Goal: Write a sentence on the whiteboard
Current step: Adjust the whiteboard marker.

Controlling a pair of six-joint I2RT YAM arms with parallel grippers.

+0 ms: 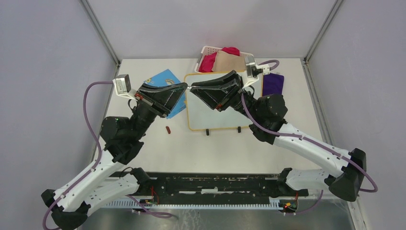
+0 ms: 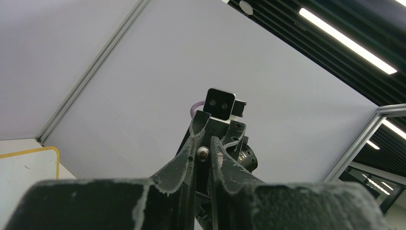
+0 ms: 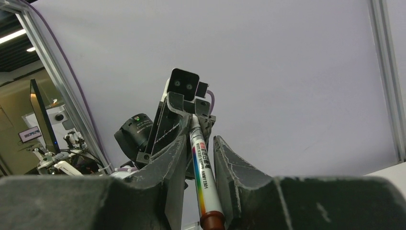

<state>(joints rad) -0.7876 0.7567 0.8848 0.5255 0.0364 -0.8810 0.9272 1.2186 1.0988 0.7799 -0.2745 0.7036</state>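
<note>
The whiteboard (image 1: pixel 215 120) lies flat mid-table, white with a yellow-orange frame; its corner also shows in the left wrist view (image 2: pixel 28 172). No sentence shows on its visible part. Both grippers meet tip to tip above the board's upper left corner. A white marker (image 3: pixel 203 177) with a rainbow stripe and a dark-red end bridges them. My right gripper (image 3: pixel 198 139) (image 1: pixel 194 88) is part open around its barrel. My left gripper (image 2: pixel 203 143) (image 1: pixel 186 87) is shut on its other end, seen end-on as a small round tip (image 2: pixel 203 153).
A white basket (image 1: pixel 206 50) with red and beige cloths stands behind the board. A blue card (image 1: pixel 163 79) lies left of the board and a purple cloth (image 1: pixel 273 84) to its right. A small dark-red cap (image 1: pixel 167 129) rests by the board's lower left corner.
</note>
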